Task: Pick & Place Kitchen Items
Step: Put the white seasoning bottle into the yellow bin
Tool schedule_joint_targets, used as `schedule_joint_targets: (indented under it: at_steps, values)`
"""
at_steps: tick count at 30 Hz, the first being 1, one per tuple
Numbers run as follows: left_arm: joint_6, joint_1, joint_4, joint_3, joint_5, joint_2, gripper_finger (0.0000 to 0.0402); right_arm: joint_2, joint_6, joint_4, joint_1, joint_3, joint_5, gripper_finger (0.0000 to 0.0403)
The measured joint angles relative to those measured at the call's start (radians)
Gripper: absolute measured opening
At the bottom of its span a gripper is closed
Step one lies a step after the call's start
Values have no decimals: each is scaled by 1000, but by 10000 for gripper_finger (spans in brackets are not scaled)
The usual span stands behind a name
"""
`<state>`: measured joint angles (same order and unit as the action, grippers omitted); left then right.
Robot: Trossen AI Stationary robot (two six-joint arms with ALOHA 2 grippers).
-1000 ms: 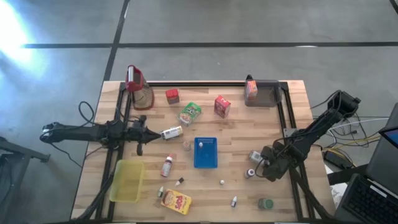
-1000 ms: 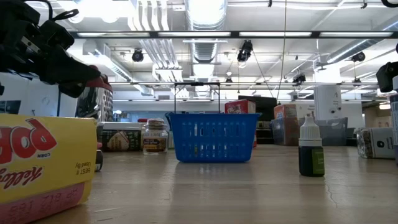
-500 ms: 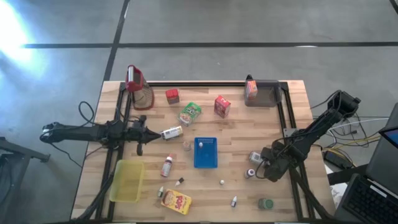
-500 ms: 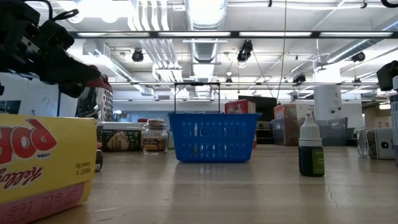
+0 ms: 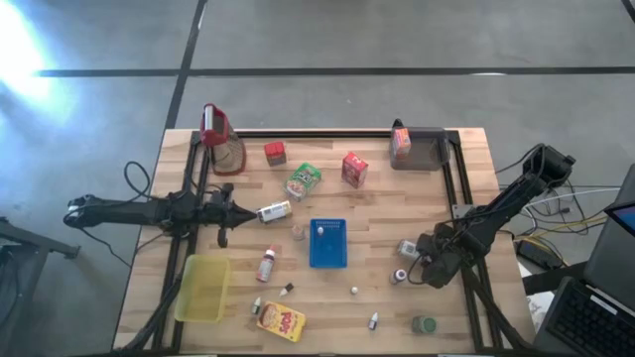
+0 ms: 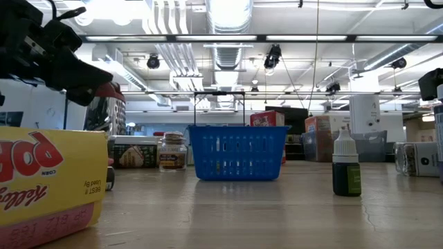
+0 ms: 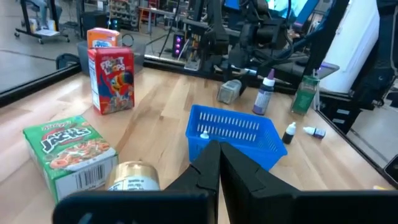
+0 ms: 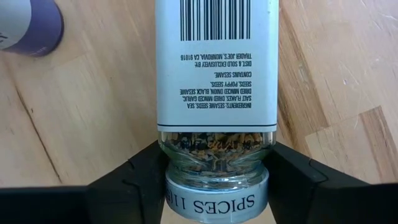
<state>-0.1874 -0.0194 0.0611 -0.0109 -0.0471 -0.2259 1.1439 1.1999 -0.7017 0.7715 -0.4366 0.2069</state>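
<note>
My right hand (image 5: 414,264) is low over the table's (image 5: 377,213) right side, fingers (image 8: 134,180) part-open and clamped on the neck of a spice jar (image 8: 214,93) lying flat, just right of the blue tray (image 5: 328,243). Left hand (image 7: 217,165) shut, empty, hovering left of centre.

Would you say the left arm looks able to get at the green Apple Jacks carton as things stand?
Probably yes. The left gripper, shut and empty, hangs just short of the Apple Jacks carton. Only a gold-lidded jar lies beside the line of approach, and the blue basket sits off to the other side.
</note>
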Motion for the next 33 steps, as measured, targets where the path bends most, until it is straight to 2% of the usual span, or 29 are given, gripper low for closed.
schedule_joint_targets:
  at_steps: [7, 15, 20, 25, 28, 33]
  values:
    - [0, 0, 38, 0, -5, 0, 12, -8, -54, -14, -18, -4, 2, 200]
    - [0, 0, 48, 0, -5, 0, 12, -11, -168, -185, -103, -109, 9, 207]
    - [-55, 0, 107, 0, -4, -3, 12, -11, -269, -286, -150, -205, 90, 201]
    - [-59, 0, 212, 0, -13, -13, 12, -11, -353, -362, -175, -294, 219, 202]
    - [-61, 0, 236, 0, -41, -20, 12, -11, -415, -375, -187, -332, 290, 207]
    - [-122, 0, 250, 0, -50, -45, 12, -11, -521, -374, -219, -374, 348, 201]
